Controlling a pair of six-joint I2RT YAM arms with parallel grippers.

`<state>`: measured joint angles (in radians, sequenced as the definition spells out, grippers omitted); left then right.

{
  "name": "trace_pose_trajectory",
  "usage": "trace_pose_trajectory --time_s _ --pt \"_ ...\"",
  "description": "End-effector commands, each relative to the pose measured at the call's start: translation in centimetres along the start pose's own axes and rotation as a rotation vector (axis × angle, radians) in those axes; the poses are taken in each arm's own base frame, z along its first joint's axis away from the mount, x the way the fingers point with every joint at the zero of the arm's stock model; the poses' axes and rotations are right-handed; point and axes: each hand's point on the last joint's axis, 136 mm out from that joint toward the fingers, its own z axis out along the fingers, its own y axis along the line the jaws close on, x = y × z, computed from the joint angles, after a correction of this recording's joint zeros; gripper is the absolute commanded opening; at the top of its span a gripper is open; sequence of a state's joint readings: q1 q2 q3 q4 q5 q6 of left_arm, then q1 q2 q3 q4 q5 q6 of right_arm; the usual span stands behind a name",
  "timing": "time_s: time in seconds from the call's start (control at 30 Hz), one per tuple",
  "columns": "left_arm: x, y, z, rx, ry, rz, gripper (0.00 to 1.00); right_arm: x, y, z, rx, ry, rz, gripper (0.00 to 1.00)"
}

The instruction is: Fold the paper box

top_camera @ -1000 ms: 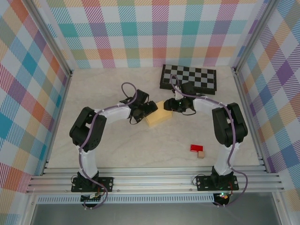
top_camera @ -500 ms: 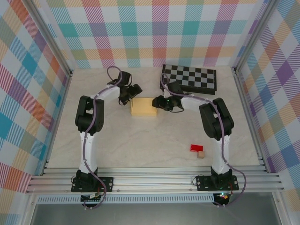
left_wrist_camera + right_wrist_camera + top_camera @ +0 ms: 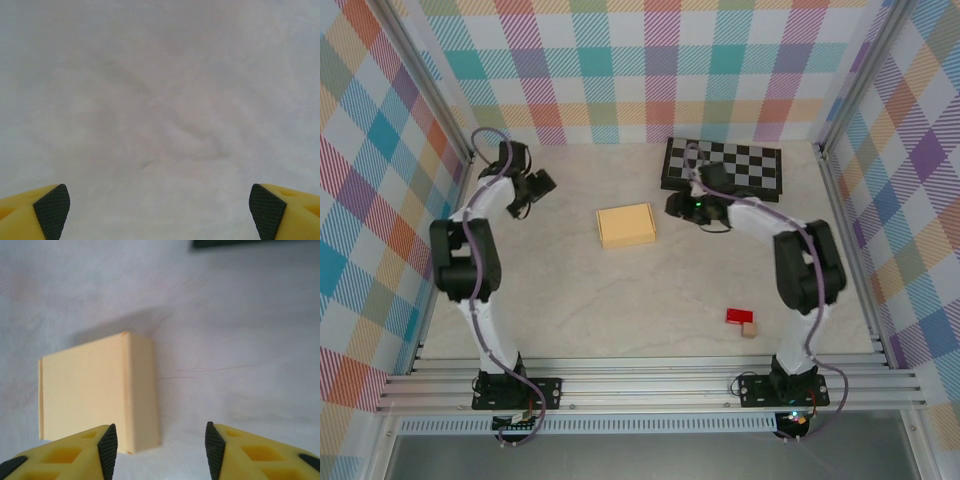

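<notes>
The paper box (image 3: 626, 225) is a closed yellow-orange rectangular box lying flat on the pale table, mid-table; it also shows at the left in the right wrist view (image 3: 97, 392). My right gripper (image 3: 678, 207) hovers just right of the box, apart from it, open with bare table between its fingers (image 3: 157, 452). My left gripper (image 3: 538, 186) is far off at the table's back left, open wide over bare table (image 3: 159, 210), nothing between its pads.
A black-and-white checkerboard (image 3: 723, 166) lies at the back right, just behind the right gripper. A small red block (image 3: 739, 316) and a tan block (image 3: 750, 329) sit front right. Plaid walls and metal rails (image 3: 445, 130) border the table.
Both grippers have let go of the box and drawn away. The left arm swung far out to the back left; the right gripper backed off slightly to the right. The box lies still.
</notes>
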<state>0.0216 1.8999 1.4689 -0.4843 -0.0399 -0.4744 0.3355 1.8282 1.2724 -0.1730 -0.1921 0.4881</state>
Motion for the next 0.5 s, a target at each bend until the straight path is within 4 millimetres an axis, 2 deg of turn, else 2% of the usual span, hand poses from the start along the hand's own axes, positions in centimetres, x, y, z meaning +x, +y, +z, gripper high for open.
trace_pose_trajectory --time_s 0.0,0.1,0.17,0.2,0.27,0.33,0.4,0.47 --pt "-0.2 1.8 -4.3 -0.013 -0.249 0.104 1.00 -2.7 -5.7 -6.0 0.181 -0.163 -0.067 0.57" --pt "2.1 4.5 -5.3 -0.017 -0.501 0.237 1.00 -3.1 -9.9 -9.4 0.295 -0.264 -0.076 0.63" --pt "3.1 5.4 -6.7 -0.033 -0.574 0.315 1.00 -2.7 -12.1 -10.3 0.360 -0.302 -0.125 0.64" --pt "3.5 5.9 -6.8 -0.034 -0.591 0.316 1.00 -2.4 -13.0 -10.6 0.388 -0.322 -0.150 0.65" --pt "4.3 5.7 -5.9 -0.009 -0.561 0.326 1.00 -1.8 -14.5 -10.9 0.421 -0.366 -0.186 0.66" --pt "6.0 5.4 -3.8 0.010 -0.546 0.389 1.00 -1.6 -16.1 -11.4 0.437 -0.390 -0.136 0.68" --pt "6.9 5.0 -3.5 0.055 -0.608 0.403 1.00 -2.2 -16.5 -12.1 0.434 -0.428 -0.122 0.69" --pt "7.8 4.2 -3.0 0.106 -0.585 0.449 1.00 -2.5 -16.3 -12.3 0.427 -0.468 -0.168 0.70"
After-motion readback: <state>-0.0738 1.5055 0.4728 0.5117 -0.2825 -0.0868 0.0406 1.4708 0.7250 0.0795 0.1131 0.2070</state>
